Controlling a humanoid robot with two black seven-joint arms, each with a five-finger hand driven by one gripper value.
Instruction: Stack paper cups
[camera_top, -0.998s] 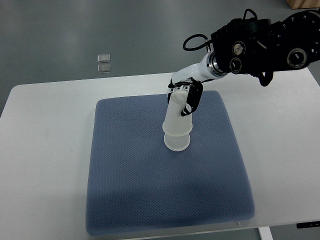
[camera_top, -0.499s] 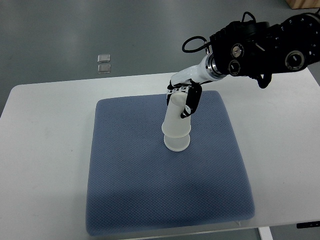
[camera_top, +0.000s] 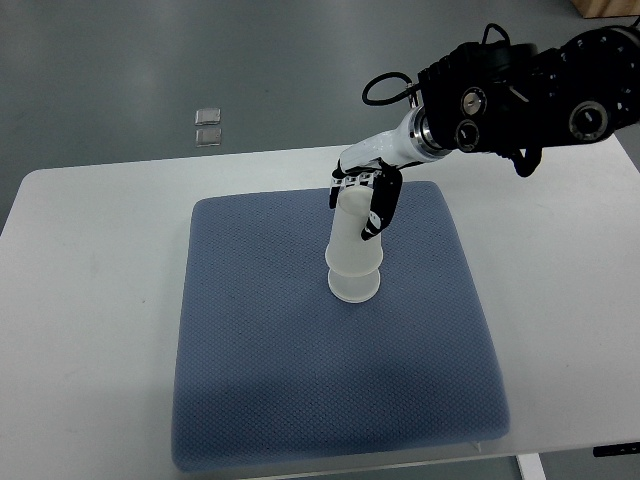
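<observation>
- Two white paper cups, both upside down, stand on a blue-grey quilted pad (camera_top: 300, 400) laid on a white desk (camera_top: 90, 330).
- The lower white paper cup (camera_top: 354, 282) rests mouth-down on the pad, a little right of the pad's middle and in its upper half.
- The upper white paper cup (camera_top: 353, 232) sits over the lower one, its wide rim around the lower cup's body, and it leans slightly, with its closed base tilted toward the top of the picture.
- The right hand (camera_top: 366, 195), white with black finger segments, is clamped around the upper part of the upper cup; dark fingers (camera_top: 382, 205) run down the cup's right side, and the white knuckles are just beyond its base.
- The right arm, black with round silver joints, comes in from the upper right corner, and a black cable loops above its wrist.
- On the grey floor beyond the desk's far edge lie two small pale square tiles (camera_top: 208, 126), one just beside the other, well apart from the cups.
</observation>
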